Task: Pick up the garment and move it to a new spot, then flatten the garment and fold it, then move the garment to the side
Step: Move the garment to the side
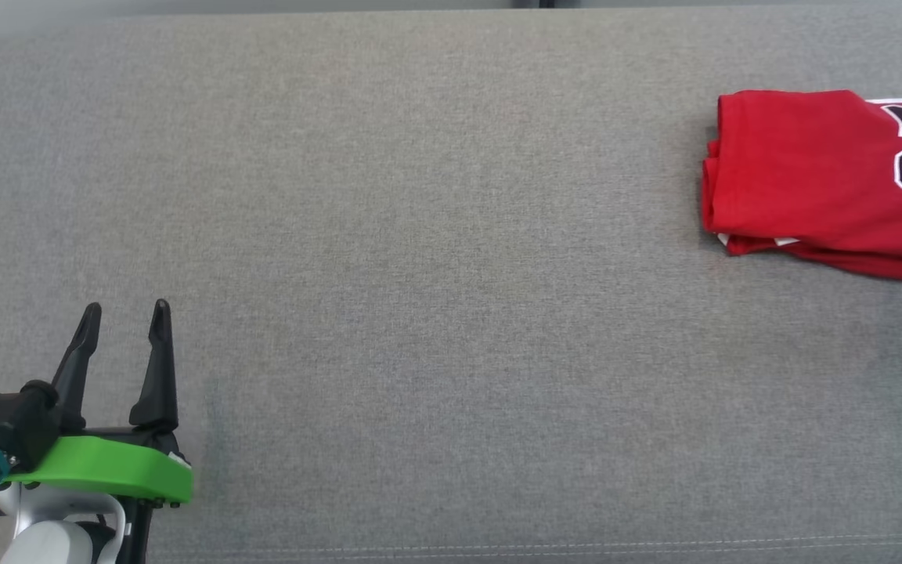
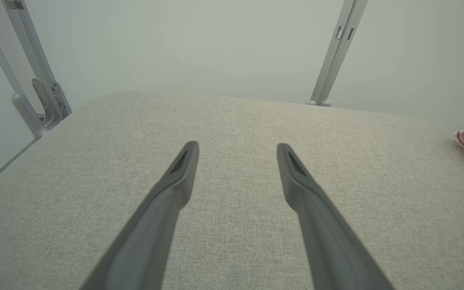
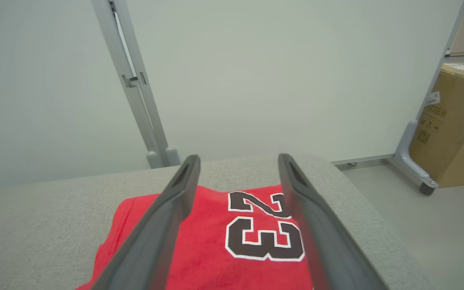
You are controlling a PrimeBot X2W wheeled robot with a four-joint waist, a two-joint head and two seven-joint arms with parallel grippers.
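The garment (image 1: 819, 180) lies folded (number facing up) at the right end of the cushion (image 1: 420, 274), so the task seems nearly complete. The right gripper (image 3: 238, 158) hovers over it, jaws wide and empty. The left gripper (image 1: 127, 308), well apart, is wide and empty too.

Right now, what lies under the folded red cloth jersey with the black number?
The folded red jersey lies on the grey woven fabric surface. White trim peeks out under its top layer. Its lower layers, and the surface beneath it, are covered.
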